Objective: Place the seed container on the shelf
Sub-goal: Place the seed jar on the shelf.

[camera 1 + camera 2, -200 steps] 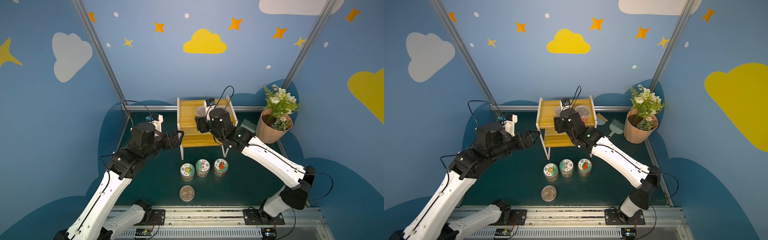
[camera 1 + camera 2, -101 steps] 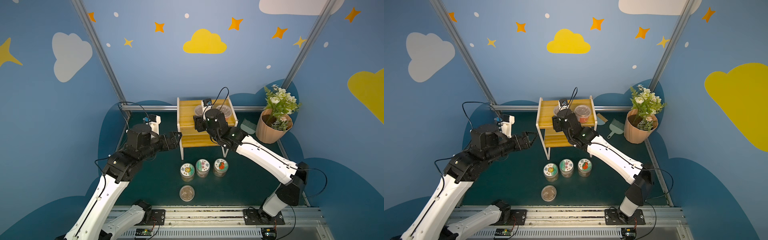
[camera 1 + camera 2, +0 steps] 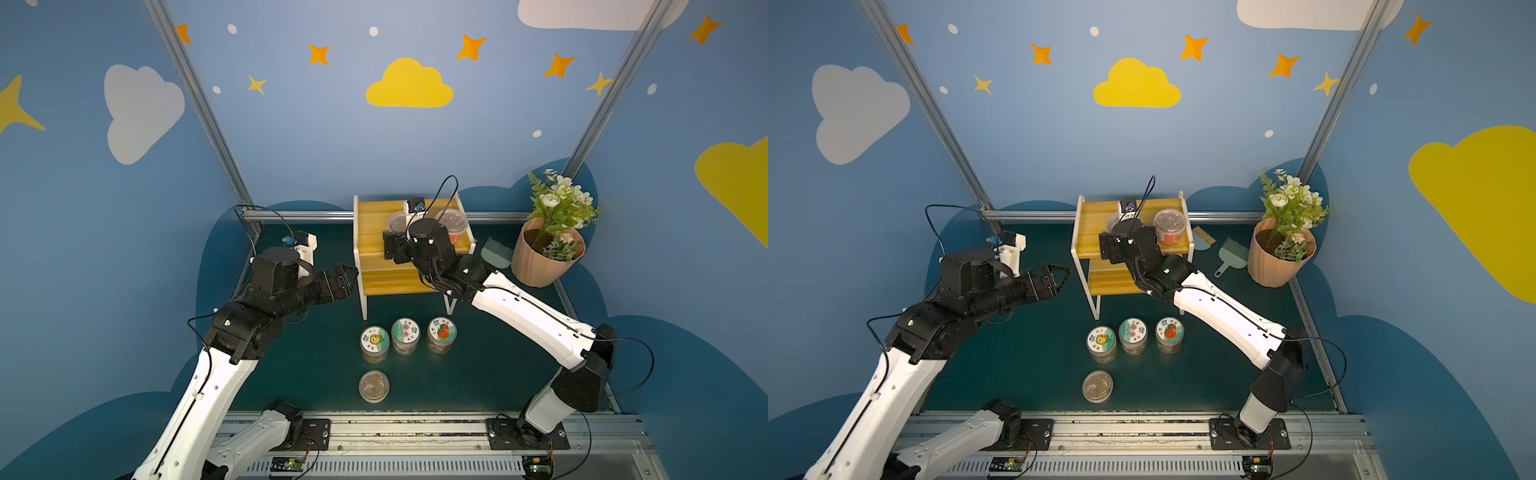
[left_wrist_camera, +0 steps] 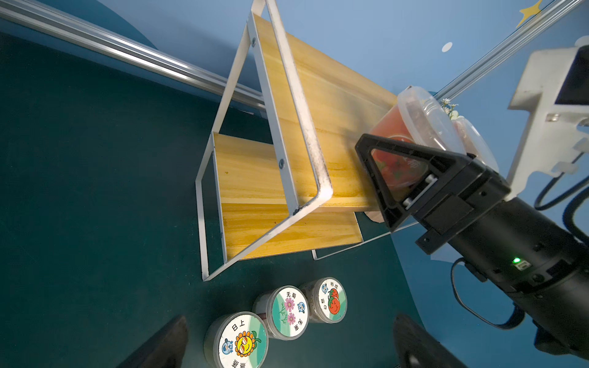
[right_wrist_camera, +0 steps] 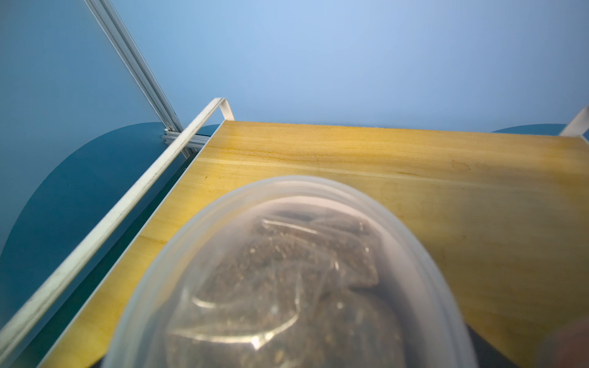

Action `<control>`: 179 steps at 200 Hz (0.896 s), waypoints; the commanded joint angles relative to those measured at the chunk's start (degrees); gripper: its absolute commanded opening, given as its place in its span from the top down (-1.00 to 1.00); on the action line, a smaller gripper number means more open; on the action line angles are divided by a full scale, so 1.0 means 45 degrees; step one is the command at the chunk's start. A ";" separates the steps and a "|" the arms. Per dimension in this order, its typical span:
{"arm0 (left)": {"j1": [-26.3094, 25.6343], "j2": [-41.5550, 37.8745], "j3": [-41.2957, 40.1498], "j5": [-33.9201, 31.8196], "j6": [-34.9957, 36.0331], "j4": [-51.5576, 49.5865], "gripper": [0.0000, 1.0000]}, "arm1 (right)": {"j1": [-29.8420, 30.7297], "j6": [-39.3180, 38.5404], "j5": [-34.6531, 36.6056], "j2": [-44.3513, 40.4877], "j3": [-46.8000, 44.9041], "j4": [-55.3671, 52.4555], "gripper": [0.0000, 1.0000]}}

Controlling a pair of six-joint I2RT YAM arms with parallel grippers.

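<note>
Shelf (image 3: pixel 370 230) top — seed container (image 5: pixel 287 270) upright; lidded

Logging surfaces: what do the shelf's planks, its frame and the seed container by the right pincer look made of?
Planks: yellow wood, visible grain, smooth.
Frame: thin white-painted strip, likely metal.
Seed container: translucent plastic, contents showing through.

The seed container (image 5: pixel 287 280), a round clear tub with a translucent lid over dark seeds and a red label on its side, stands upright at the fingertips of the right pincer (image 4: pixel 376 156). It rests on the top plank of the shelf (image 3: pixel 374 232), a two-tier yellow-wood rack with a thin white frame beneath the pincer.
</note>
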 commanded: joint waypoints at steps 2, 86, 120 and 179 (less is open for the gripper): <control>0.0172 -0.0101 -0.0062 0.0469 -0.0093 -0.0262 -1.00 | 0.0138 0.0782 0.0320 -0.0484 -0.0001 -0.1056 -0.89; 0.0214 -0.0067 -0.0378 0.1006 -0.0390 -0.0100 -1.00 | 0.0304 0.1437 0.0160 -0.1404 -0.0216 -0.1709 -0.90; 0.0266 -0.0182 -0.0280 0.0840 -0.0290 -0.0262 -1.00 | 0.0507 0.1834 -0.0001 -0.1688 -0.0245 -0.1976 -0.90; 0.0317 0.0073 0.0554 0.1106 -0.0329 -0.0738 -1.00 | 0.1069 0.2031 0.0350 -0.2372 -0.0598 -0.2484 -0.90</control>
